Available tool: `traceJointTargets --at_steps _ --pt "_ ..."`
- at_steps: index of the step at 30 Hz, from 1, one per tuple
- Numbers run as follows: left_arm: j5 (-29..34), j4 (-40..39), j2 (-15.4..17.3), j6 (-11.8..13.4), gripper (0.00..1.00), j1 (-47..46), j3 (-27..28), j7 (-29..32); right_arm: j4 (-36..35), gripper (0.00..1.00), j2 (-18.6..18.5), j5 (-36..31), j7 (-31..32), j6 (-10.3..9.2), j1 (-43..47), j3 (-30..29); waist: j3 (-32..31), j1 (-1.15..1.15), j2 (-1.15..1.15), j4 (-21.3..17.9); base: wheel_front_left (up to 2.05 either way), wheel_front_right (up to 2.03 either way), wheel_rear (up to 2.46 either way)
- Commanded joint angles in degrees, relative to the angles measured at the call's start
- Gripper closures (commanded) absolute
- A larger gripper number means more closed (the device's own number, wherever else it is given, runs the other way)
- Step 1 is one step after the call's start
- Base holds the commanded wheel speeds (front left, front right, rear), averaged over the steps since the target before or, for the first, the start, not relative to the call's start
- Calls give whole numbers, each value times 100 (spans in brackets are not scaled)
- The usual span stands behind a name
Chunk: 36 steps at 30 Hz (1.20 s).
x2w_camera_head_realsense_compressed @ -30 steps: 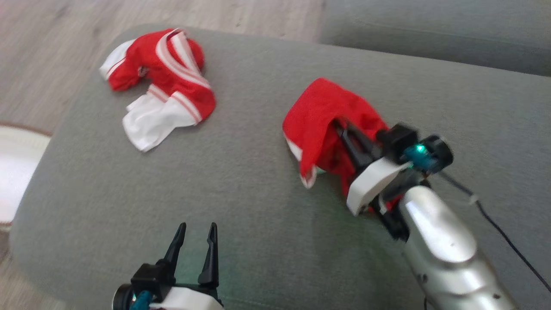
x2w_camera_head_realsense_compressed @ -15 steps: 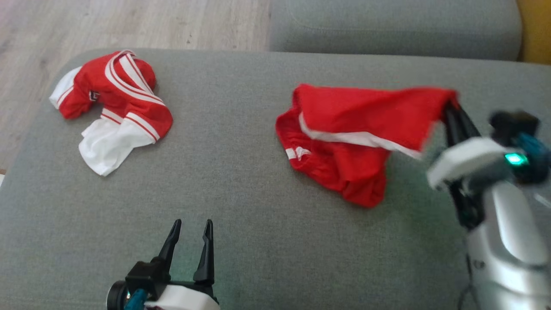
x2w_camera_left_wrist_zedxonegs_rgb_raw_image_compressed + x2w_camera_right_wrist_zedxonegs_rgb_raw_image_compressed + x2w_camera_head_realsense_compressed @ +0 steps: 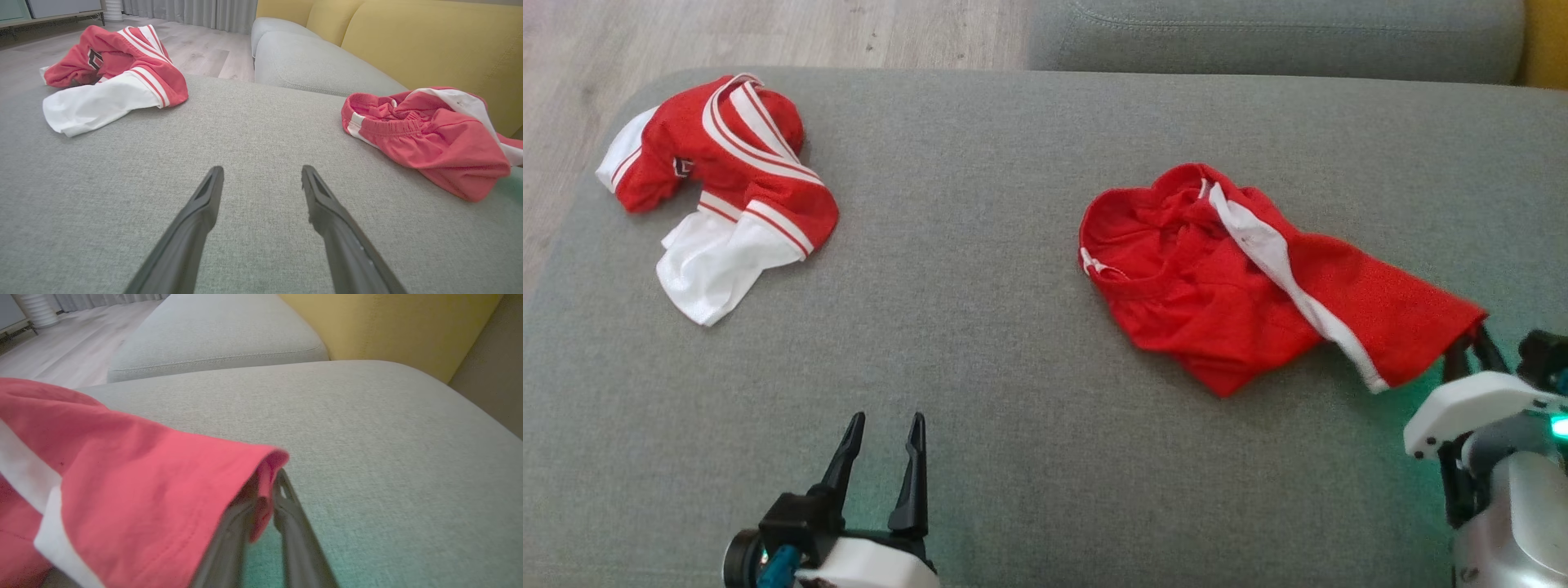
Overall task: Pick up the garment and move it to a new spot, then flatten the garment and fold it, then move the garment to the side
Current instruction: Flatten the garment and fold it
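The garment [image 3: 1241, 286] is a pair of red shorts with a white side stripe, lying crumpled right of centre on the grey cushion [image 3: 980, 343]. One leg is drawn out toward the lower right. My right gripper [image 3: 1470, 343] is opening at that leg's corner. In the right wrist view the red hem [image 3: 143, 490] lies loose between the slightly open fingers of the right gripper [image 3: 271, 477]. My left gripper [image 3: 886, 429] hovers open and empty near the front edge; in the left wrist view the left gripper [image 3: 261, 175] points across bare cushion, with the shorts [image 3: 429, 134] off to the right.
A second red and white garment [image 3: 719, 188], a jersey [image 3: 110, 77], lies bunched at the cushion's far left corner. Another grey cushion [image 3: 1258, 41] adjoins behind. A yellow backrest [image 3: 388, 322] stands on the right. Wooden floor [image 3: 768, 33] lies beyond the left edge.
The head camera has shifted. My right gripper has pulled the garment's corner rightward and nearer, so the shorts have gone from bunched to stretched out. The left gripper stays open in place.
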Motion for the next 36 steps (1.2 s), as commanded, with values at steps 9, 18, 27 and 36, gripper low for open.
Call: traceJointTargets --at_steps 9,18,27,36 --pt "-34 -125 90 53 0 -158 184 -48 -140 0 -28 -355 -546 21 -165 -206 -137 0 0 -37 0 0 0" --pt "-56 -141 63 66 0 -150 123 -60 -794 0 -28 124 -196 21 -723 1489 -179 0 0 28 0 0 0" --pt "-57 -69 -79 2 0 -355 8 -96 -542 0 -82 -120 1148 21 -1426 2754 76 0 0 568 0 0 0" --pt "-95 140 -201 -65 0 -358 22 -162 215 0 -564 -588 2139 21 -1773 2986 157 0 0 996 0 0 0"
